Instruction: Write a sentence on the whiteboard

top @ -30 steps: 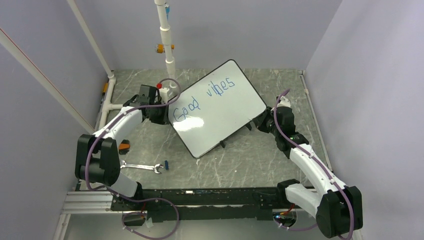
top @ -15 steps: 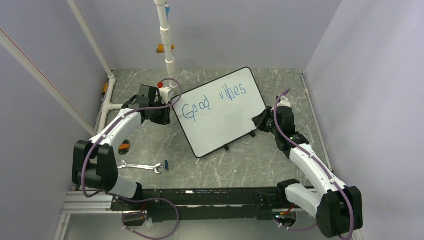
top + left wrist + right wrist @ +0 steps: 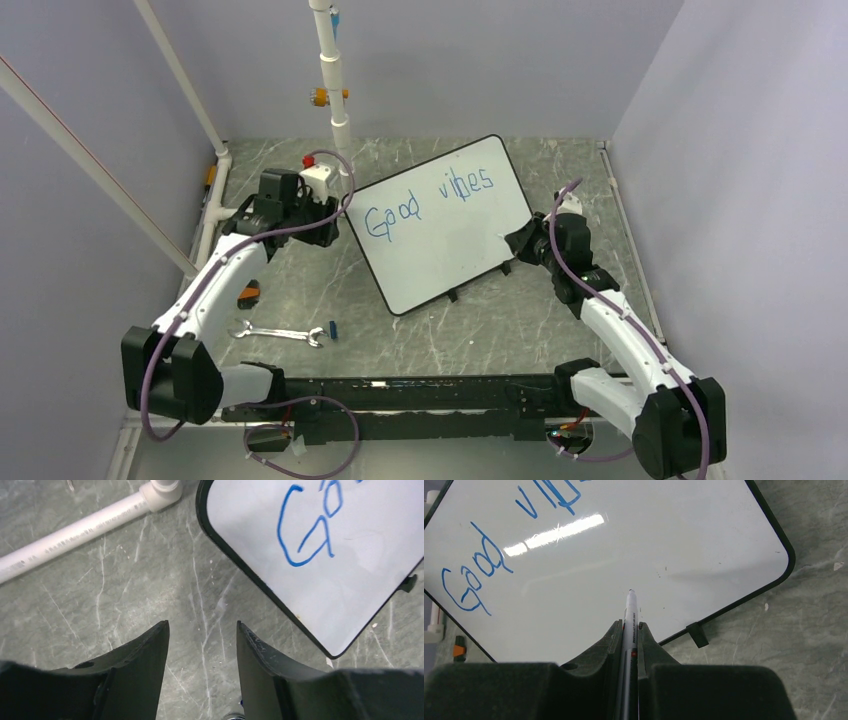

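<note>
**Grey marbled table with a whiteboard and a few small items**

A grey table (image 3: 480,330) with thin white veins carries everything here. A large whiteboard (image 3: 450,255) lies on it near the middle, turned at an angle. Toward the near left lie a silver wrench (image 3: 280,333), a small blue piece (image 3: 333,329) just beside the wrench's end, and an orange and black item (image 3: 248,293). White pipe (image 3: 75,530) rests along the left side.

Bare tabletop (image 3: 300,275) between whiteboard (image 3: 440,245) and white pipe (image 3: 75,531); wrench (image 3: 278,333) and blue cap (image 3: 333,328) nearer the bases.
</note>
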